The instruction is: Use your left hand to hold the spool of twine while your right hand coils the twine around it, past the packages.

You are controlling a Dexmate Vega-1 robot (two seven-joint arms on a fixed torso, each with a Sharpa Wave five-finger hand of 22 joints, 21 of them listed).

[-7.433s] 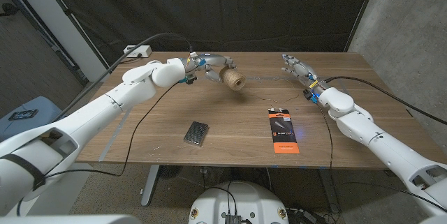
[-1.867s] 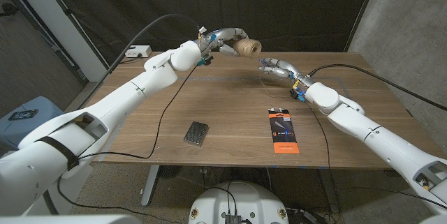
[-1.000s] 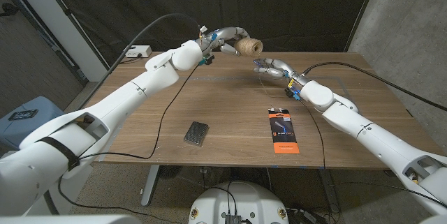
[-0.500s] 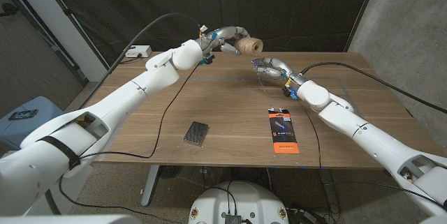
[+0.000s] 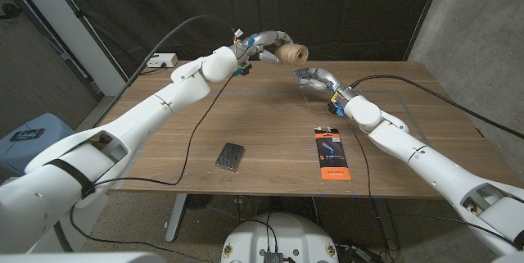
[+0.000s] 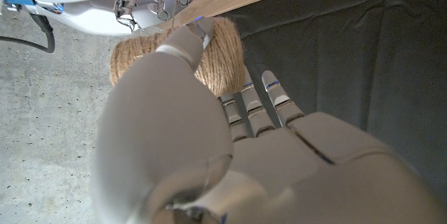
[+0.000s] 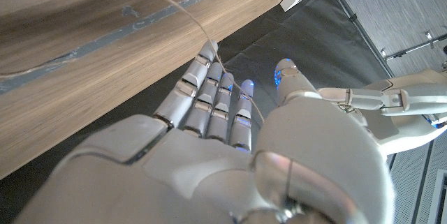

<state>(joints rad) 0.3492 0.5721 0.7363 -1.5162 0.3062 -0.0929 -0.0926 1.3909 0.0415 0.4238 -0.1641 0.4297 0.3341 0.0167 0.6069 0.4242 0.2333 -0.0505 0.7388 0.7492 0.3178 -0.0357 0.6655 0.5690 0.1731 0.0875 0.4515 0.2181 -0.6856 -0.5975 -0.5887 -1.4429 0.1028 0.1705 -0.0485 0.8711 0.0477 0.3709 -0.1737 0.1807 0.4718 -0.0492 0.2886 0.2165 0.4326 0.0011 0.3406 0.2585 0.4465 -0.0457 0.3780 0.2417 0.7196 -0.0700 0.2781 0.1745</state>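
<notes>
Left hand (image 5: 264, 44) grips the spool of twine (image 5: 290, 53) and holds it up in the air over the far edge of the surface (image 5: 270, 144), against the dark curtain (image 5: 327, 9) behind. In the left wrist view the fingers (image 6: 255, 105) wrap around the far side of the spool (image 6: 174, 60) while the thumb presses across its wound side.

Just beside and a little below the spool, the right hand (image 5: 314, 77) hovers over the far middle of the surface with its fingers nearly straight and close together. A thin strand of twine (image 7: 183, 13) runs across the fingertips (image 7: 209, 55) in the right wrist view; whether the hand pinches the strand or only touches it cannot be told.

Nearer the front edge, well apart from both hands, lie two packages: a small grey one (image 5: 230, 156) toward the left and a black and orange one (image 5: 331, 153) toward the right. Bare wood lies open between them and the hands. A white power strip (image 5: 160, 60) sits at the far left corner.
</notes>
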